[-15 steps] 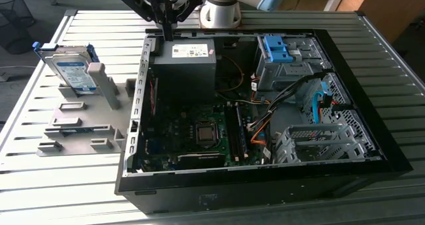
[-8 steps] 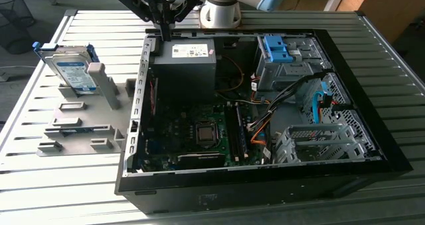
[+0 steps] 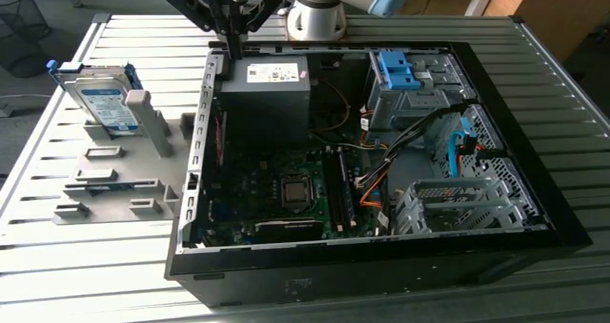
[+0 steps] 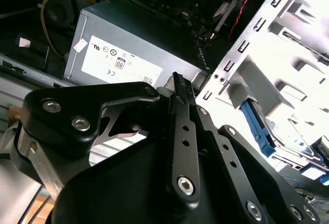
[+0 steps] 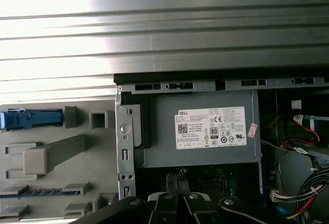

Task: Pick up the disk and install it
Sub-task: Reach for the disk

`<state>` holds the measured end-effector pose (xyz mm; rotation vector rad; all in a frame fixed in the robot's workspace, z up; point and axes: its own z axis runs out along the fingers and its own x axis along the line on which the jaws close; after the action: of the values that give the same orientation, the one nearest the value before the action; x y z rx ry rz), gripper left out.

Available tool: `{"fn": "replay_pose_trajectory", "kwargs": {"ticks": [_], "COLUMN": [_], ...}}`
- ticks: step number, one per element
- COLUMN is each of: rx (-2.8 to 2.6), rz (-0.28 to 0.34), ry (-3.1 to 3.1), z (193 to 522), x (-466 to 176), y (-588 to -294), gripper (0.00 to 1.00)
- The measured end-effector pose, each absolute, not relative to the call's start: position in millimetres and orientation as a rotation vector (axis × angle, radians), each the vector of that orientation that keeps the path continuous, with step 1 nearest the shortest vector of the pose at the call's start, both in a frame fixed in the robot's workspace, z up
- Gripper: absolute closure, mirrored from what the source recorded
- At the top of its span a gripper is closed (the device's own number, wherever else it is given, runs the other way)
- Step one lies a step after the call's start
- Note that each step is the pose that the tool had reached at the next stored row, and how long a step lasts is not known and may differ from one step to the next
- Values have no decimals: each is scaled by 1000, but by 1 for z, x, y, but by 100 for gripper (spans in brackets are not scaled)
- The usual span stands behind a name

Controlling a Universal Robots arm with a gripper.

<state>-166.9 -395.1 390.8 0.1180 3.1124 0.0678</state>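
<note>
The disk (image 3: 100,98) stands on edge in a grey holder (image 3: 114,173) on the table, at the exterior view's left, outside the computer case. It is silver-grey with a white-and-blue label and a blue bracket around it. The first wrist view shows its blue bracket (image 5: 31,118) from above, and the second wrist view shows the bracket (image 4: 256,126) beside the pale holder. My gripper (image 3: 233,51) hangs over the case's back left corner, above the power supply, well apart from the disk. Its fingers (image 4: 177,88) are shut together and hold nothing.
The open black computer case (image 3: 533,216) lies flat on the slatted metal table (image 3: 86,280). Inside are the grey power supply (image 3: 267,87), the motherboard (image 3: 286,194), a drive bay with a blue latch (image 3: 396,69), loose cables and a metal drive cage (image 3: 458,201).
</note>
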Motion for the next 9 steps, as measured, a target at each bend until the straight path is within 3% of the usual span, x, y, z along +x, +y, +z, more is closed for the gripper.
{"fn": "replay_pose_trajectory", "kwargs": {"ticks": [9], "rx": [118], "rz": [68], "ry": [3113], "z": [391], "x": [-172], "y": [-395], "gripper": [89]}}
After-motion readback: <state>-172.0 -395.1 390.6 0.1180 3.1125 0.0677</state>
